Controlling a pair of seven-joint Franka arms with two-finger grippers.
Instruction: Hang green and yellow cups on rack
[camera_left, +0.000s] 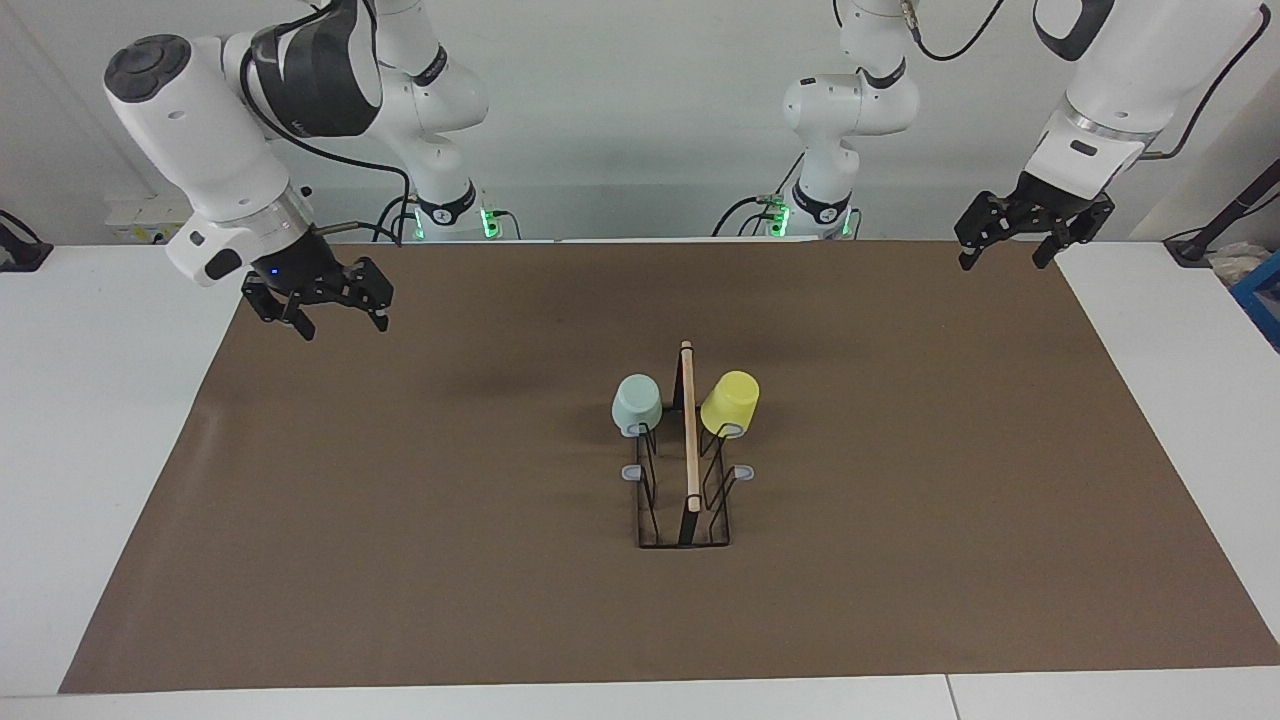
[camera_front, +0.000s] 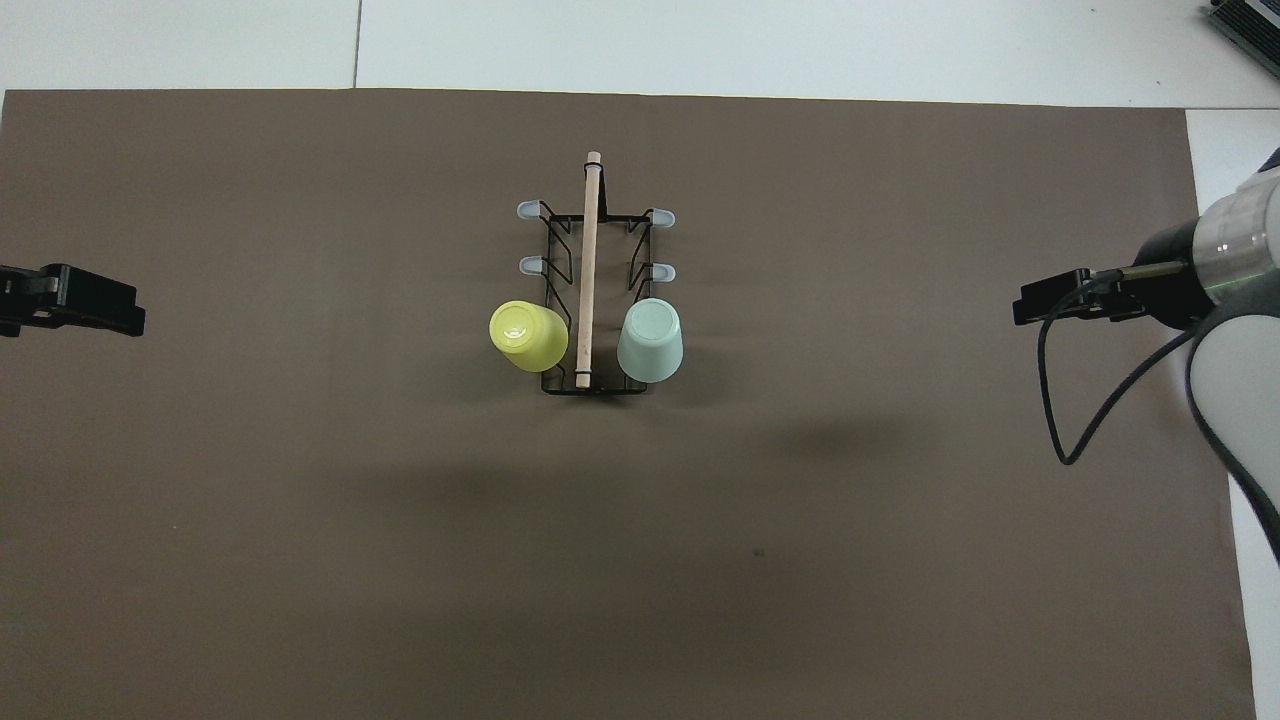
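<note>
Now you see the green cup (camera_left: 637, 403) and yellow cup (camera_left: 730, 402) hung on the rack (camera_left: 688, 500); left end effector (camera_left: 1002, 243) and right end effector (camera_left: 343, 311) hover wide, empty.

rack (camera_left: 686, 470): stands mid-mat (camera_left: 400, 520), its bar (camera_left: 689, 425) running from the robots' end outward
green cup (camera_left: 637, 403): upside down on the rack's peg nearest the robots, on the right arm's side of the bar
yellow cup (camera_left: 730, 402): upside down on the matching peg, on the left arm's side
mat: lies on the table (camera_left: 90, 400)
</note>
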